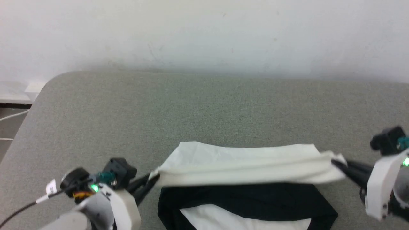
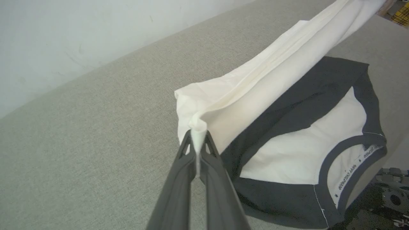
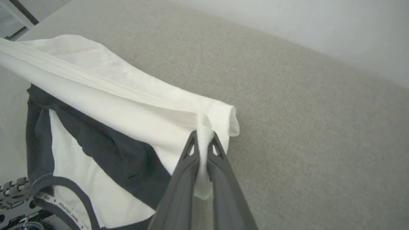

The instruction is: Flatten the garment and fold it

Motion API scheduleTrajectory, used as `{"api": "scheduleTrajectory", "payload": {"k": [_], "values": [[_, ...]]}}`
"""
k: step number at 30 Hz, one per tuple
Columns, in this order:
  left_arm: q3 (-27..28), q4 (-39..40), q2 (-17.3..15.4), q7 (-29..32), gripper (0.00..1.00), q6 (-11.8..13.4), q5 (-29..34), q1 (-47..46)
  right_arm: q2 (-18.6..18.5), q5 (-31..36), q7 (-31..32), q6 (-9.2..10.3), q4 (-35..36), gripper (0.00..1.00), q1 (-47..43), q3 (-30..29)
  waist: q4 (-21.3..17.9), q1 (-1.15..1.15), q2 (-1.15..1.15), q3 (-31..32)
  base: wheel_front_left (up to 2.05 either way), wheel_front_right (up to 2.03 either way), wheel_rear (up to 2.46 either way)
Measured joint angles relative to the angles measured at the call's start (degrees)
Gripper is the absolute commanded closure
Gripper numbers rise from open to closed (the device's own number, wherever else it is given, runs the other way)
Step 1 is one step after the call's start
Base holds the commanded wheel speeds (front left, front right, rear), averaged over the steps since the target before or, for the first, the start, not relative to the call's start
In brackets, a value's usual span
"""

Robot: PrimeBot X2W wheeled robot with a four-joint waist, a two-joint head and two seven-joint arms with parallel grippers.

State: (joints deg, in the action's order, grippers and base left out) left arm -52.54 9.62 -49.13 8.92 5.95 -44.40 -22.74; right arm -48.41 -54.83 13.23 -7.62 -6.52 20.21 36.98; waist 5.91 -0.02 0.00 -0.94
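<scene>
The soft, light T-shirt [image 1: 243, 159] stretches between the jaws. The left gripper [image 2: 198, 135] and right gripper [image 3: 204, 134] each pinch a white corner tight, and the rest lies on the desk [image 1: 127, 111] beneath them. Being limp, it likely sags unless held at the corners.

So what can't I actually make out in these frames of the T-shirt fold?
Head view: the T-shirt loses its neckband end to the bottom edge.
Head view: the right hand has its fingertips buried in bunched white cloth.
Left wrist view: the neckband lettering is too small and slanted to read surely.
Both wrist views: how the black sleeves lie under the lifted white fold, which covers them.
</scene>
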Motion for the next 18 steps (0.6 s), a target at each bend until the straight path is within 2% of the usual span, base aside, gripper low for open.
{"api": "scheduleTrajectory", "payload": {"k": [4,9,13,18], "values": [[-2.52,4.01,-2.63,3.75,1.0,0.71,-1.87,4.21,-2.11,-1.29,5.94,0.01,5.54,1.0,-7.89,-1.3,0.4,0.01,0.0,0.65,0.0,0.0,0.0],[-6.31,4.92,-2.87,7.66,1.0,0.03,-3.41,7.48,-3.05,-2.83,13.59,0.02,9.53,1.0,-15.22,-2.86,0.72,0.02,0.0,0.43,0.0,0.0,0.0],[-8.66,2.35,-1.99,9.21,1.0,-1.42,-3.02,7.79,-2.88,-2.6,18.03,0.02,11.39,1.0,-18.6,-3.71,0.82,0.02,0.0,0.11,0.0,0.0,0.0],[-10.91,-2.63,1.05,9.57,1.0,-3.36,-1.96,7.78,-1.35,-0.36,21.6,0.02,12.03,1.0,-20.65,-3.56,0.83,0.02,0.0,-0.87,0.0,0.0,0.0]]}}
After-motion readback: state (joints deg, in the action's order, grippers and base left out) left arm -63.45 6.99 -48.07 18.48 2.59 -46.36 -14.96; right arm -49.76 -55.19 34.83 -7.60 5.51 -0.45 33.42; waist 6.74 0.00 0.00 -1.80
